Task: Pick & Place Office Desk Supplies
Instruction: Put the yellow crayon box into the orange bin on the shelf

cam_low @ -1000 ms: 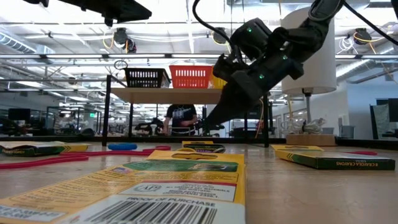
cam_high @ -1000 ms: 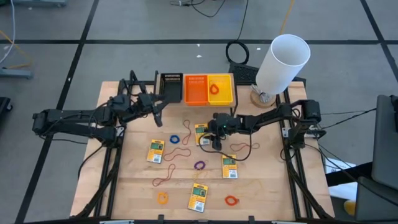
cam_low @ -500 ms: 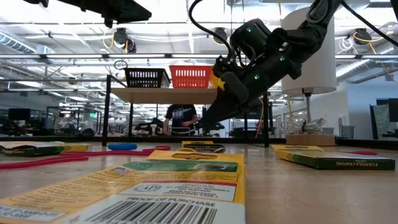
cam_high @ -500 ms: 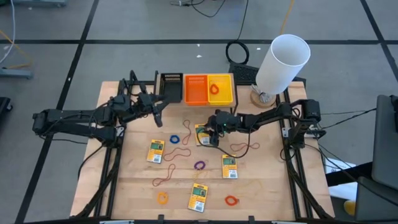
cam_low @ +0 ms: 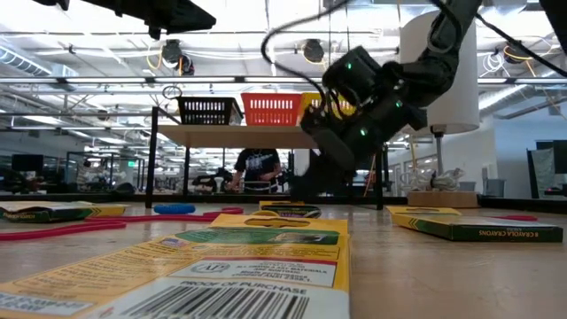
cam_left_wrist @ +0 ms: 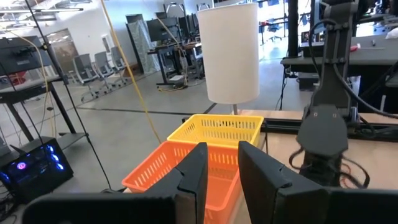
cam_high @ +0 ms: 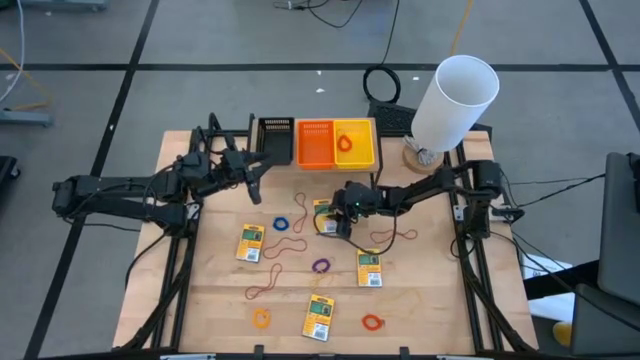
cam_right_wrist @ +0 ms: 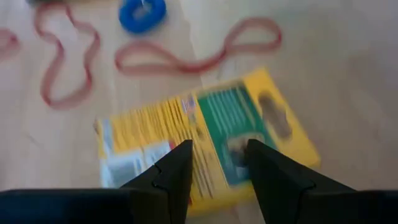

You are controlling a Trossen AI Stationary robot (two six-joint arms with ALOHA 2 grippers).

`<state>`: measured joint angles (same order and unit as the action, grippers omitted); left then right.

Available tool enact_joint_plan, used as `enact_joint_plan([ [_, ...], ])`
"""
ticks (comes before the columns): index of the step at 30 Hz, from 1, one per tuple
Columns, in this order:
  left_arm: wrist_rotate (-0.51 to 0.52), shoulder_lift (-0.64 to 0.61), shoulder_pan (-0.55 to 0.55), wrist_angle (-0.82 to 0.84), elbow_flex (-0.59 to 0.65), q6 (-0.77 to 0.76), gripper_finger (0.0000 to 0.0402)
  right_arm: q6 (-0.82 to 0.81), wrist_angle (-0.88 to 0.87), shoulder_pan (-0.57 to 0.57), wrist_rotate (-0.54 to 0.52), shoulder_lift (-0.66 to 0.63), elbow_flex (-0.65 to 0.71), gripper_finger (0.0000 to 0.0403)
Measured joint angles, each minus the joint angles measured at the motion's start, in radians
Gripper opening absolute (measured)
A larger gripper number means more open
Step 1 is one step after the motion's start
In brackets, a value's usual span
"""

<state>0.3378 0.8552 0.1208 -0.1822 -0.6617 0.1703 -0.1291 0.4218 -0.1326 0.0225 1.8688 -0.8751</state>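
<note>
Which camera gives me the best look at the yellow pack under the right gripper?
The right wrist view: the yellow pack fills it, label up, just beyond the open right gripper. The high view shows it small and partly covered; the low view only edge-on; the left wrist view misses it.

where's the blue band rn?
High view: the blue band lies mid-table, just left of the pack under the right gripper, below the black bin.

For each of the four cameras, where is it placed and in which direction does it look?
High: overhead, straight down; both arms, left gripper and right gripper.
Low: table height, level toward the room; right arm above the yellow pack.
Left wrist: past its fingers at the orange bin.
Right wrist: down onto that pack, fingers apart.
High and left wrist share the white cylinder.
</note>
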Motion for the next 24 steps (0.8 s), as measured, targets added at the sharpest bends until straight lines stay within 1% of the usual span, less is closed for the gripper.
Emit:
enact_joint_plan([
  [2,0.000,0.000,0.000,0.003,0.000,0.000,0.0081,0.004,0.024,-0.010,-0.004,0.005,-0.001,0.0141],
  [6,0.000,0.000,0.000,0.006,0.000,0.001,0.0081,0.010,0.022,-0.028,-0.053,0.005,-0.002,0.0141],
  [16,0.000,0.000,0.000,0.006,0.000,0.000,0.0081,0.014,0.090,-0.042,-0.059,0.005,-0.002,0.0141],
  [18,0.000,0.000,0.000,0.006,0.000,0.000,0.0081,0.018,0.087,-0.043,-0.080,0.005,-0.002,0.0141],
  [24,0.000,0.000,0.000,0.006,0.000,0.000,0.0081,0.015,0.083,-0.058,-0.082,0.005,-0.002,0.0141],
])
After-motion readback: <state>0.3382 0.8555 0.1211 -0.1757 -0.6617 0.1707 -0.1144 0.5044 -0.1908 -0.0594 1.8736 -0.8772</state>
